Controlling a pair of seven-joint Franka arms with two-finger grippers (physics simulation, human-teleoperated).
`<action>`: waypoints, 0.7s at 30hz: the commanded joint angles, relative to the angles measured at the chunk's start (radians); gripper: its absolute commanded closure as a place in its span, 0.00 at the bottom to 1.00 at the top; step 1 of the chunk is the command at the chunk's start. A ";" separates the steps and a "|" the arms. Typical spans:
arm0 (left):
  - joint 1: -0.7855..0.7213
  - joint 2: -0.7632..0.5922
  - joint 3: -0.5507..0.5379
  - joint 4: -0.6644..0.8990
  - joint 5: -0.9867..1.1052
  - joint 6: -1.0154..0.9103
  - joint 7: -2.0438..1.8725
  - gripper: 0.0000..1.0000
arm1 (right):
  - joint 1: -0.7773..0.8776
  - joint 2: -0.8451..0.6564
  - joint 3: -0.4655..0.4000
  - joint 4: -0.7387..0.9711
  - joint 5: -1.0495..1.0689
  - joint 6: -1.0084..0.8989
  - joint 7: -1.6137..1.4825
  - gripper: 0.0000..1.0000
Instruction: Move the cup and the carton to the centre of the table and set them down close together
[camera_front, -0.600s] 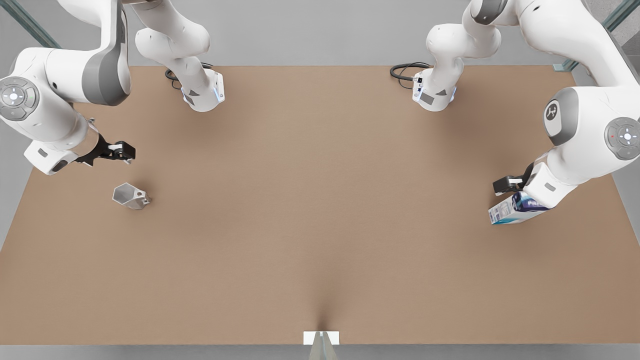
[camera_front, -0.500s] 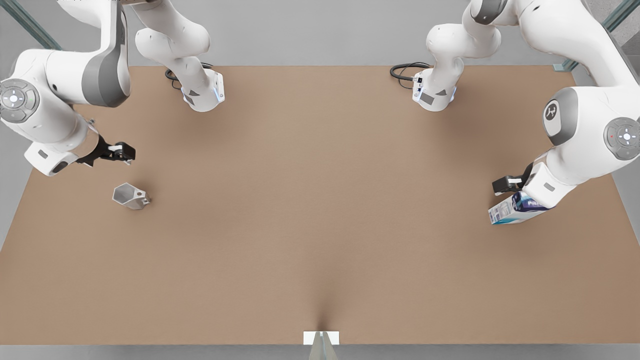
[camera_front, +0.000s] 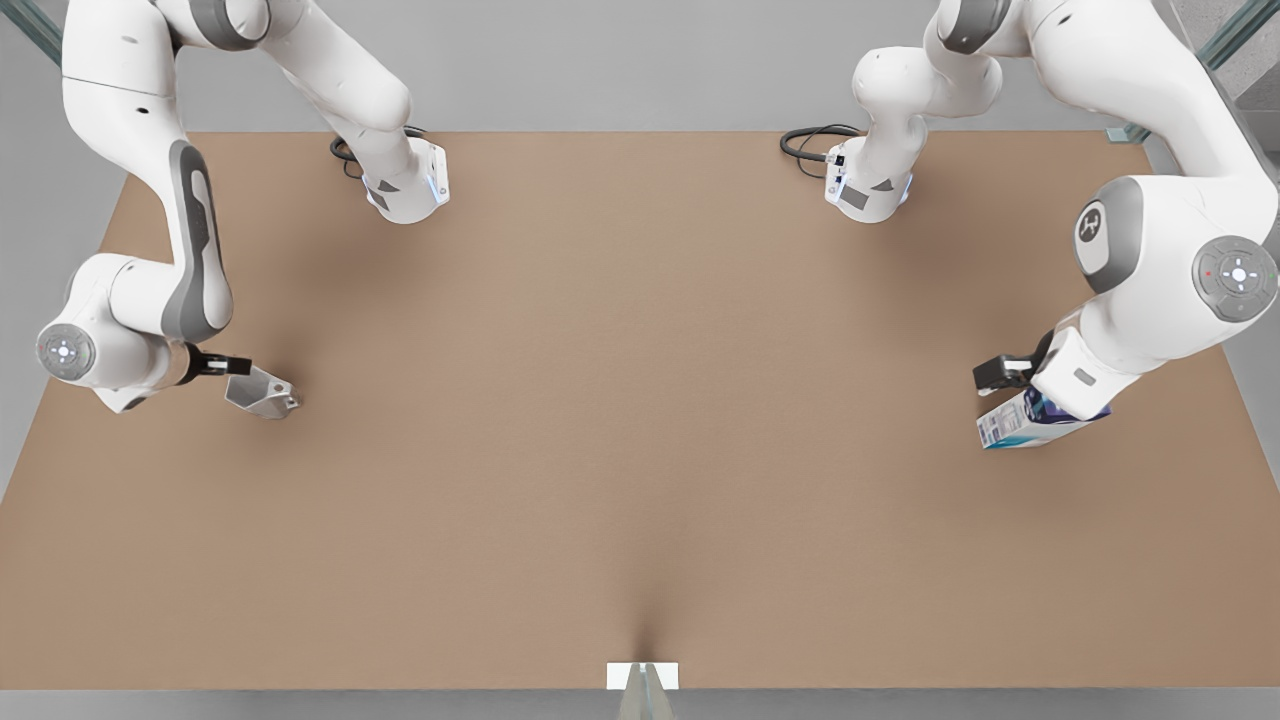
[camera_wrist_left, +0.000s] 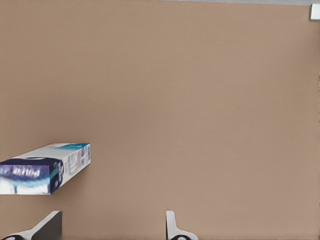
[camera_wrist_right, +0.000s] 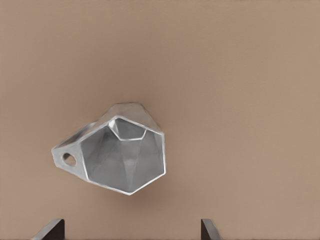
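The pale faceted cup (camera_front: 262, 393) rests on the table (camera_front: 640, 420) near the front view's left edge, its mouth turned toward my right gripper (camera_front: 232, 366). That gripper is low and right beside its rim. In the right wrist view the cup (camera_wrist_right: 120, 152) lies just ahead of the open right gripper (camera_wrist_right: 130, 231), with nothing between its fingers. The white and blue carton (camera_front: 1020, 425) lies at the front view's right, with my left gripper (camera_front: 1000, 375) just behind it. In the left wrist view the carton (camera_wrist_left: 45, 167) sits ahead of one finger of the open left gripper (camera_wrist_left: 110, 230).
Both arm bases (camera_front: 405, 190) (camera_front: 868, 190) stand at the table's far edge with dark cables beside them. A small white marker (camera_front: 642, 675) sits at the middle of the near edge. Bare tabletop stretches between the cup and the carton.
The right arm has swung down and its gripper has dropped from behind the cup to its rim. The left gripper shifted slightly by the carton. Cup and carton have not moved.
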 joint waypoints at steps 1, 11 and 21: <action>0.001 0.000 0.000 0.000 -0.005 0.000 0.002 0.00 | 0.000 0.010 0.000 0.001 -0.002 0.000 0.002 0.00; 0.007 0.014 0.000 -0.001 -0.008 0.000 0.002 0.00 | -0.066 0.089 0.003 0.021 -0.048 0.045 -0.037 0.00; 0.004 0.022 0.000 -0.001 -0.008 0.000 0.002 0.00 | -0.057 0.143 0.003 0.036 -0.052 0.068 -0.095 0.00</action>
